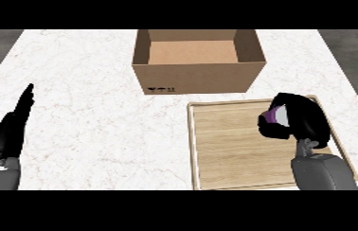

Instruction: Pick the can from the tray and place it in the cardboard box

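Right hand (297,119) curling round can (274,115) over tray (231,149)
Lifting straight up w/ can upright, then heading to cardboard box (198,59); left hand (15,126) resting open

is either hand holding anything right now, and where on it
The right hand is curled round the can over the tray, gripping its side. The left hand holds nothing.

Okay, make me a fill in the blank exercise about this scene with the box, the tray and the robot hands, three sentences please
1. The right robot hand is curled round the ____ above the wooden tray.
2. The cardboard box stands with its top ____.
3. The left robot hand rests open at the view's ____ edge.

Missing words: can; open; left
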Available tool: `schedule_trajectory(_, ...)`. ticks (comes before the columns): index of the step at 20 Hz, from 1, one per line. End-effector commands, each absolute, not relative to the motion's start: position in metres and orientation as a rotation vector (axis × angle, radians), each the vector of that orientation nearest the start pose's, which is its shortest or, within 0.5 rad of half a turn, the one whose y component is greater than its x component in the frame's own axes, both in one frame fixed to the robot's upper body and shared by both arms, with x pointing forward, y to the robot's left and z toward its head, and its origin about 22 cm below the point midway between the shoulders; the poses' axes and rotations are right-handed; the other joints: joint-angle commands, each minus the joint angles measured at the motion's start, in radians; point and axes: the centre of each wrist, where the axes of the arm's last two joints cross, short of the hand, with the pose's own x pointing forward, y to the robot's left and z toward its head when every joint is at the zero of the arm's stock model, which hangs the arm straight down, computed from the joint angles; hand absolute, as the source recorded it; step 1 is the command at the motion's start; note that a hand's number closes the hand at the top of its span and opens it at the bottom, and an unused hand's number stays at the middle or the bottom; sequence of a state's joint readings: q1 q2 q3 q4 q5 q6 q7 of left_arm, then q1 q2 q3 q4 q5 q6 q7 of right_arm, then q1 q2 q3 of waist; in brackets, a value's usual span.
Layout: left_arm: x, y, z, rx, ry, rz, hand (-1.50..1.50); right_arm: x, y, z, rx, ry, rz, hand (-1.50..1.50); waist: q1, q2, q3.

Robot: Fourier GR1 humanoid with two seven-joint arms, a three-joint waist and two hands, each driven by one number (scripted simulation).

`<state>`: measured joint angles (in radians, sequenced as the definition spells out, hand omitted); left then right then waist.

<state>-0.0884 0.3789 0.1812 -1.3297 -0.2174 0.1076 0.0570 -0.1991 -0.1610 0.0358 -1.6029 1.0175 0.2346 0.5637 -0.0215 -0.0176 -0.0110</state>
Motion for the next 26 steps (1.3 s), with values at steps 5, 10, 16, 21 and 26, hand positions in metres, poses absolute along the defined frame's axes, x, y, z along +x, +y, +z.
schedule_trajectory(5, 0.254, 0.360, 0.022, 0.666, -1.370, -0.213, 0.00, 0.246, -0.168, 0.094, -1.380, -0.836, 0.518, 1.50, 0.017, 0.010, 0.010)
schedule_trajectory(10, 0.267, 0.343, 0.017, 0.652, -1.361, -0.222, 0.00, 0.237, -0.140, 0.139, -1.566, -1.066, 0.550, 1.50, 0.018, 0.014, 0.010)
schedule_trajectory(16, 0.268, 0.365, 0.019, 0.649, -1.369, -0.221, 0.00, 0.277, -0.117, 0.173, -1.492, -1.214, 0.559, 1.50, 0.028, 0.019, 0.011)
schedule_trajectory(21, 0.259, 0.374, 0.023, 0.627, -1.374, -0.214, 0.00, 0.300, -0.098, 0.190, -1.368, -1.310, 0.488, 1.50, 0.040, 0.020, 0.011)
schedule_trajectory(26, 0.269, 0.355, 0.023, 0.614, -1.379, -0.226, 0.00, 0.348, -0.084, 0.211, -1.312, -1.352, 0.361, 1.50, 0.051, 0.025, 0.011)
